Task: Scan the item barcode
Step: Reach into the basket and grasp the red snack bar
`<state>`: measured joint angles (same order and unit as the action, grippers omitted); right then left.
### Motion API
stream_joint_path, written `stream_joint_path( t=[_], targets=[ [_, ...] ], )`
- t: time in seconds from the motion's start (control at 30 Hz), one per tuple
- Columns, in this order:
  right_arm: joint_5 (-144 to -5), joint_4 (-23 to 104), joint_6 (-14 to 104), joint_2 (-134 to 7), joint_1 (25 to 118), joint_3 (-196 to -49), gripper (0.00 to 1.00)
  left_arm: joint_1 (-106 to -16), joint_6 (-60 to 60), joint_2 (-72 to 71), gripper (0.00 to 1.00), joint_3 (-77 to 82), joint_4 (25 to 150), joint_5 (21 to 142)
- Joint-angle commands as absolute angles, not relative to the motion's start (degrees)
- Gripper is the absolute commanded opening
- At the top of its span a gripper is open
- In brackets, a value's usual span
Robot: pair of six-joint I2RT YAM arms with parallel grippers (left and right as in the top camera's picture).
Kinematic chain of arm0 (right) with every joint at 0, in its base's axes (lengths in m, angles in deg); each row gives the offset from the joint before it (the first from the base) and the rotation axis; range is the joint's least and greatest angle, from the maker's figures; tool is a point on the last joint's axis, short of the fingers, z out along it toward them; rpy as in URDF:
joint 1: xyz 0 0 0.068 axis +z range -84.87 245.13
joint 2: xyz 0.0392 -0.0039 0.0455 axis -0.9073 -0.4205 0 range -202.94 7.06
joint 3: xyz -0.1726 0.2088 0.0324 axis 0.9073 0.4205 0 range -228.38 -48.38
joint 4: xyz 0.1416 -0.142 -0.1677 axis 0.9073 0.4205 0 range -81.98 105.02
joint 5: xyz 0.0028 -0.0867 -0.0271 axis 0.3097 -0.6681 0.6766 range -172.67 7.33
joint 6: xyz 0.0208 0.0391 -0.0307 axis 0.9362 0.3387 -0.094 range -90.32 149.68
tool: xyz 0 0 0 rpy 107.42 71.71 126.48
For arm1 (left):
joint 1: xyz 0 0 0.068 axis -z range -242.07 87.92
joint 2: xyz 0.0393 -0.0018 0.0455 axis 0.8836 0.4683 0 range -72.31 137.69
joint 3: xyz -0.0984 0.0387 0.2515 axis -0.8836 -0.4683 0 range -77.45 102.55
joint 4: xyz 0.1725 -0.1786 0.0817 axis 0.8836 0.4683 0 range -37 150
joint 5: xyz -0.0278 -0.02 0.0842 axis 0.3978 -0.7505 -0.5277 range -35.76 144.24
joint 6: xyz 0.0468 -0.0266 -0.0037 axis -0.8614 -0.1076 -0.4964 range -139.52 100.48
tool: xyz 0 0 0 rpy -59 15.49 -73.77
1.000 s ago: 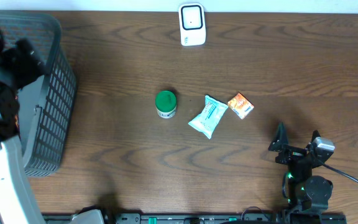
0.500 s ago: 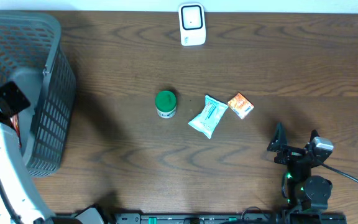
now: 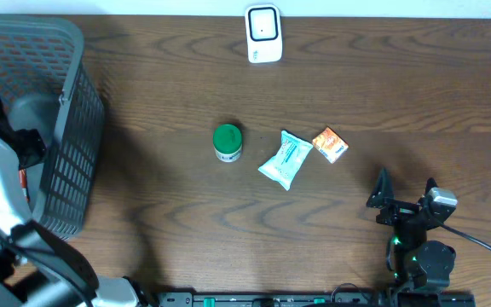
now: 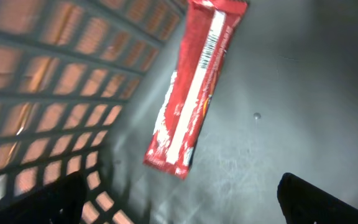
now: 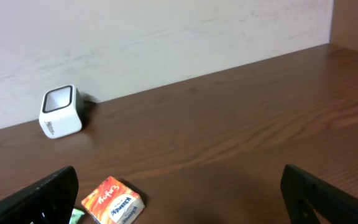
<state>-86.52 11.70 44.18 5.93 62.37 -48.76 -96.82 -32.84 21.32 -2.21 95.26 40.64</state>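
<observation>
Where left pincer (image 4: 182, 198) gapes inside basket (image 4: 42, 93), red wrapper (image 4: 191, 93) lies beside mesh wall; right pincer (image 5: 179, 196) gapes.

Grey mesh basket (image 3: 77, 145) at left, brown wooden table (image 3: 186, 230)

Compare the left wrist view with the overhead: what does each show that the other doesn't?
Left wrist only: a red packet lying flat on the basket floor, with what looks like a barcode on its pale strip. Overhead only: the white scanner at the top of frame, plus a green-lidded jar, teal packet and orange packet mid-frame. Both: the grey mesh basket, though overhead catches at most a red sliver inside it.
</observation>
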Motion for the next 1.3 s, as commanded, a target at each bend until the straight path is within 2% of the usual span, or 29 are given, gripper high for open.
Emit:
stream_joint_path(
  t=[0.0,0.37,0.57,1.13,1.23,1.27],
  targets=[
    [-86.9,11.9,44.7,5.9,62.8,-48.7,0.99,-97.1,-35.1,25.5,0.98,-2.3,93.7,40.8],
    [-86.9,11.9,44.7,5.9,62.8,-48.7,0.99,-101.4,-35.2,30.7,0.98,-2.3,90.4,43.4],
    [-86.9,11.9,44.7,5.9,62.8,-48.7,0.99,-104.2,-36.3,31.3,0.98,-2.3,89.1,51.2],
    [-86.9,11.9,44.7,5.9,62.8,-48.7,0.99,-104.8,-36.9,42.3,0.98,-2.3,84.8,51.3],
    [-86.9,11.9,44.7,5.9,62.8,-48.7,0.99,-104.8,-36.9,45.1,1.0,-2.3,84.4,51.3],
    [-86.9,11.9,44.7,5.9,62.8,-48.7,0.99,-104.8,-36.9,45.9,0.96,-2.3,84.4,51.3]
  ],
)
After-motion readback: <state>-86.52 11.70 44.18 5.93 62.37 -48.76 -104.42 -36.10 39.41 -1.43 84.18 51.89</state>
